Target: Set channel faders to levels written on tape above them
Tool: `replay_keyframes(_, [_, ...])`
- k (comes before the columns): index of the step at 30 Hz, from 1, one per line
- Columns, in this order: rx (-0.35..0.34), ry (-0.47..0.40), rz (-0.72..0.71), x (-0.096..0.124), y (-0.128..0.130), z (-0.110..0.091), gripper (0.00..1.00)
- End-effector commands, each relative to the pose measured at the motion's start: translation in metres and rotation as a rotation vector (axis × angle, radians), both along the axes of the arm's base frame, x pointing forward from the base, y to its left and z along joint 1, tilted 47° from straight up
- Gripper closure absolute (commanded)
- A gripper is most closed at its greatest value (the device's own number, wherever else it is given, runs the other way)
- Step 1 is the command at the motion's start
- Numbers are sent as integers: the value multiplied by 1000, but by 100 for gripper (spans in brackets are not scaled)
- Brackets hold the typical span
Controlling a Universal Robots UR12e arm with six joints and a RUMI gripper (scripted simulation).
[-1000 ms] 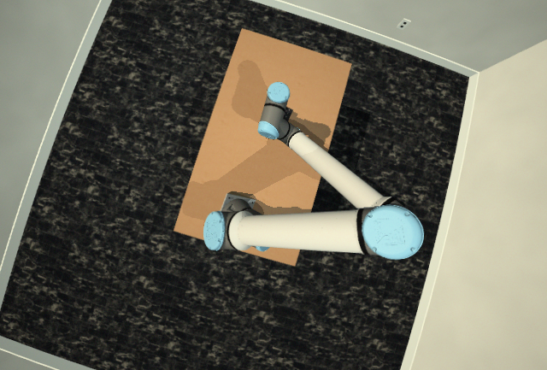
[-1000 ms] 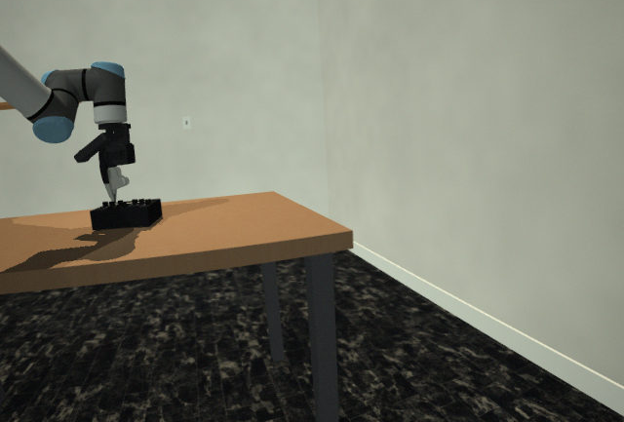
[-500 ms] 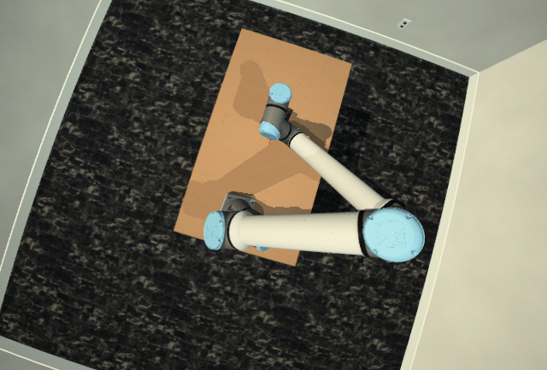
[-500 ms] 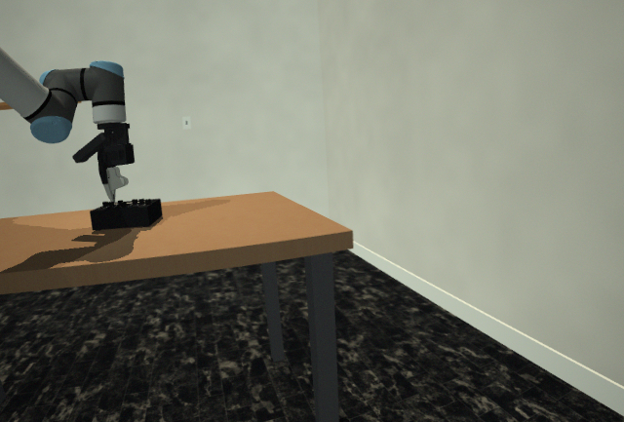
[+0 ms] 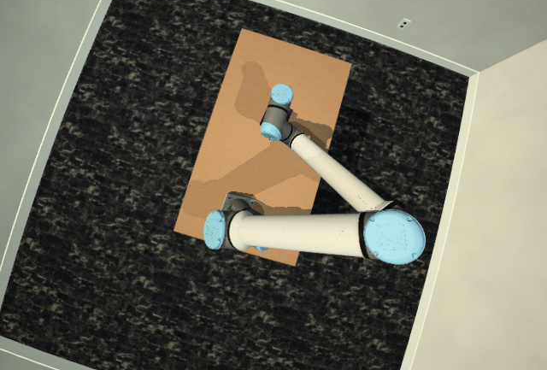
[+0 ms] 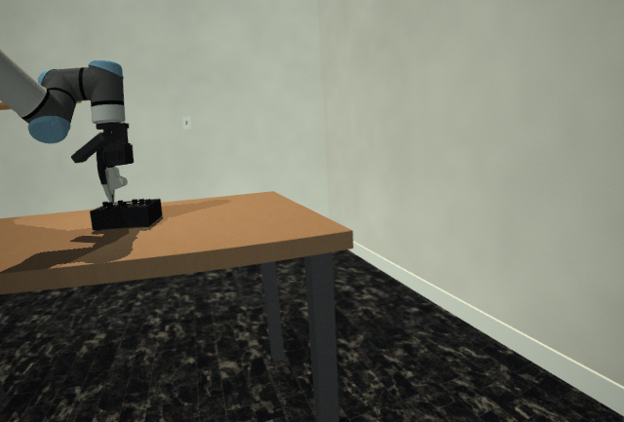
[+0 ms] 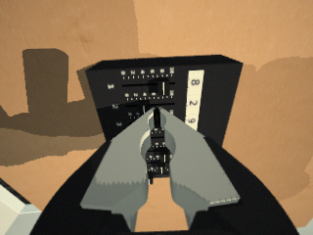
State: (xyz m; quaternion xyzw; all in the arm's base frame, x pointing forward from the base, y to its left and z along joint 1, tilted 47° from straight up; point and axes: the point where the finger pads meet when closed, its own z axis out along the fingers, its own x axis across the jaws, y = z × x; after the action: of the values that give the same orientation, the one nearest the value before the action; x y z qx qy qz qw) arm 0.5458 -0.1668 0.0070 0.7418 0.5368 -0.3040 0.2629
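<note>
The lighting desk [image 7: 163,90], a small black box, sits on the wooden table [image 6: 242,226] well in from its edges, under the arm's wrist [image 5: 277,109]. On the desk's top a strip of white tape [image 7: 194,98] carries the digits 8, 2 and 9, with the fader slots running beside it; the caps are too small to read their levels exactly. The gripper [image 7: 156,112] points down at the desk with its jaws clenched together on nothing, the joined tips resting at a fader cap [image 7: 156,117] in one of the middle slots. To do this step well, I judge the closed tips should push the cap straight along its slot, slowly and with light downward pressure, so the desk does not skid across the table, stopping at the mark that matches the tape digit beside that channel, and staying away from the master fader
</note>
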Motion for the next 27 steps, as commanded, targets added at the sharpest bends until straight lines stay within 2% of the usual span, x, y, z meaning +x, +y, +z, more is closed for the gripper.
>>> replay_keyframes(1, [0, -1, 0, 0, -1, 2, 100])
replay_keyframes(27, [0, -1, 0, -2, -5, 6, 100])
